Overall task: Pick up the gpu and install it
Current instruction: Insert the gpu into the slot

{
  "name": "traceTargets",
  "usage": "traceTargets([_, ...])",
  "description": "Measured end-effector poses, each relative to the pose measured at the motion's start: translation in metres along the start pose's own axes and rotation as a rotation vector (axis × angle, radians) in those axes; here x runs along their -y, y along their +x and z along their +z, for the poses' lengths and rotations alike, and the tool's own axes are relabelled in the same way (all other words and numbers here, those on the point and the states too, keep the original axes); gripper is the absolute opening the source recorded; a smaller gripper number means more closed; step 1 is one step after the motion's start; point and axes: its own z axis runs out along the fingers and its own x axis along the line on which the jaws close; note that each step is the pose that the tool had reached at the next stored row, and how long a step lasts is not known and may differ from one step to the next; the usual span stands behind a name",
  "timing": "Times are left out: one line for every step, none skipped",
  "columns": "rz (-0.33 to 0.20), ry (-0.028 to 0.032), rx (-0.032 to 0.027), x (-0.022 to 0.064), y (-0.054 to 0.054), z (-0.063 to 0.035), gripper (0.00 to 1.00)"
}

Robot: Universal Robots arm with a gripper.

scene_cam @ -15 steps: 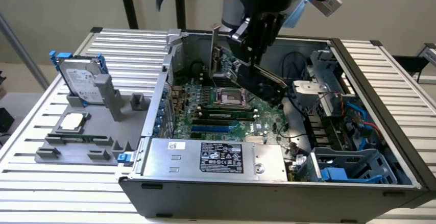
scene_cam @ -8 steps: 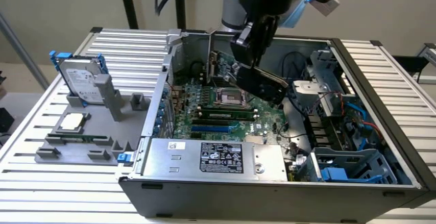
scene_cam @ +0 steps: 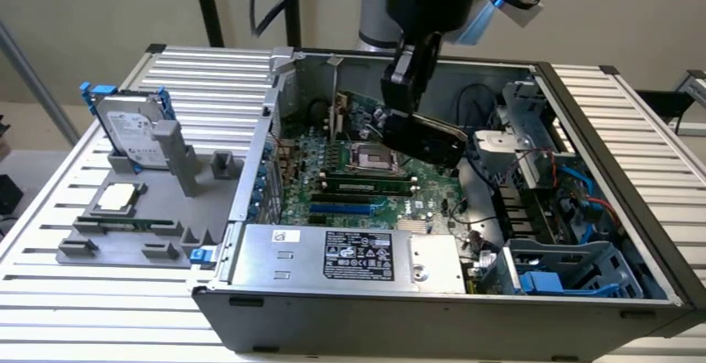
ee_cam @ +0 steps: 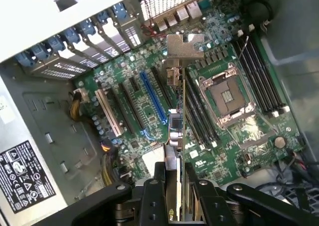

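My gripper [scene_cam: 401, 98] is shut on the gpu [scene_cam: 425, 136], a black-faced card that hangs tilted in the air inside the open computer case [scene_cam: 617, 156]. It hovers above the green motherboard [scene_cam: 364, 191], near the CPU socket [scene_cam: 369, 159], and is not touching the board. In the wrist view the gpu [ee_cam: 177, 131] shows edge-on between my fingers [ee_cam: 159, 191], its silver end bracket [ee_cam: 184, 44] pointing to the case's rear wall. My gripper [ee_cam: 178, 188] holds it over the motherboard [ee_cam: 234, 136], beside the long blue slot [ee_cam: 152, 99] and the black slots.
A silver power supply [scene_cam: 342, 255] fills the case's near side, and a blue-grey drive cage [scene_cam: 563, 268] with cables stands at the exterior view's right. Outside the case, a hard drive in a blue frame [scene_cam: 132, 131] and a grey fixture [scene_cam: 121, 231] sit on the slatted table.
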Motion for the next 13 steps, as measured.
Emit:
traceTargets([-0.018,0.0003,0.0001,0.0000,0.000,0.0009,0.27])
traceTargets([-0.037,0.0005,0.0001,0.0000,0.000,0.0019,0.27])
traceTargets([-0.055,0.0008,0.0002,0.0000,0.000,0.0028,0.27])
traceTargets([-0.073,0.0011,0.0003,0.0000,0.000,0.0038,0.27])
traceTargets([-0.091,0.0014,0.0004,0.0000,0.000,0.0048,0.27])
traceTargets([-0.109,0.0017,0.0008,0.0000,0.000,0.0060,0.27])
traceTargets([-0.127,0.0021,0.0010,0.0000,0.000,0.0070,0.27])
traceTargets([-0.145,0.0025,0.0015,0.0000,0.000,0.0082,0.27])
traceTargets([-0.163,0.0029,0.0022,0.0000,0.000,0.0094,0.27])
traceTargets([-0.181,0.0032,0.0030,0.0000,0.000,0.0105,0.27])
traceTargets([-0.199,0.0035,0.0038,0.0000,0.000,0.0117,0.27])
traceTargets([-0.219,0.0038,0.0047,0.0000,0.000,0.0129,0.27])
traceTargets([-0.237,0.0040,0.0058,0.0000,0.000,0.0140,0.27])
